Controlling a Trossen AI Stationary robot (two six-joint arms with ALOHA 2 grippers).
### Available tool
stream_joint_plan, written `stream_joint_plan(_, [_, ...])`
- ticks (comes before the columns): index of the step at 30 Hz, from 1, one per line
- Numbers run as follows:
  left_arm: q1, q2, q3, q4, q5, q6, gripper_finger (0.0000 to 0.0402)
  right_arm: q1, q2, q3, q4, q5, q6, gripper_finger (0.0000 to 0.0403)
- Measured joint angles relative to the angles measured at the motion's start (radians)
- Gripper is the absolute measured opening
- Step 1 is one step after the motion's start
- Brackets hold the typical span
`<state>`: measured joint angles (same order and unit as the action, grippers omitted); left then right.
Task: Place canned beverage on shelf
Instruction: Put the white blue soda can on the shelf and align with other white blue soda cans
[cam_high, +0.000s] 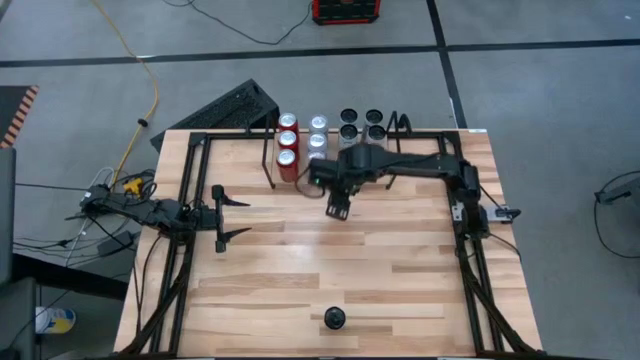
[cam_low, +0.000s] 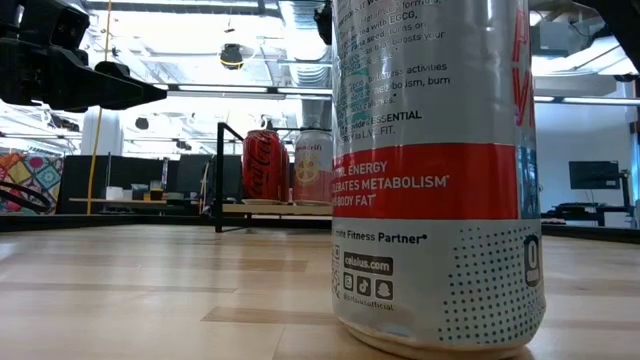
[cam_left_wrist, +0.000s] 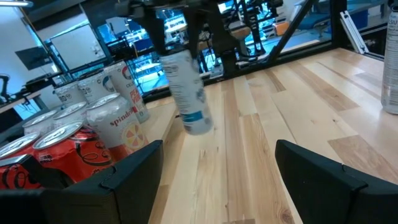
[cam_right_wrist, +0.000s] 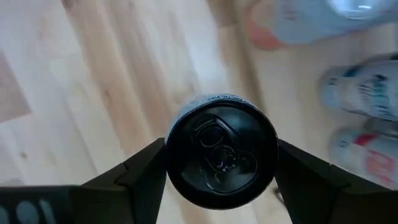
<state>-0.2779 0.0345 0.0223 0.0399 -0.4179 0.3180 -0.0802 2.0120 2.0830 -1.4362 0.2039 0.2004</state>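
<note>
High view: right gripper (cam_high: 338, 208) over mid-table, just in front of the shelf (cam_high: 335, 135) with its rows of cans; left gripper (cam_high: 228, 212) parked wide open at left.

Low view: tall energy-drink can (cam_low: 435, 175) close up, standing on the table (cam_low: 150, 290).

Left wrist view: slim white-and-blue can (cam_left_wrist: 186, 90) hanging tilted under the right arm, clear of the wood.

Right wrist view: fingers (cam_right_wrist: 140, 171) clenched on that black-topped can.

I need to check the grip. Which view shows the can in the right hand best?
The right wrist view: the can, seen from its black top, sits between both fingers of the right hand. The left wrist view shows its tilted side. In the high view the hand covers it; the low view misses it.
</note>
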Motion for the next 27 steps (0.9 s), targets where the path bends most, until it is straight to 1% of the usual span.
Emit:
stream_joint_plan(8, [0.000,0.000,0.000,0.000,0.000,0.000,0.0297,-0.126,-0.040,0.000,0.014,0.001,-0.138,0.0279])
stream_joint_plan(14, [0.000,0.000,0.000,0.000,0.000,0.000,0.0297,-0.192,-0.040,0.000,0.025,-0.034,-0.221,0.0279])
stream_joint_plan(18, [0.000,0.000,0.000,0.000,0.000,0.000,0.0297,-0.225,-0.039,0.000,0.059,-0.048,-0.236,0.0279])
stream_joint_plan(27, [0.000,0.000,0.000,0.000,0.000,0.000,0.0297,-0.274,-0.038,0.000,0.060,-0.078,-0.278,0.0279])
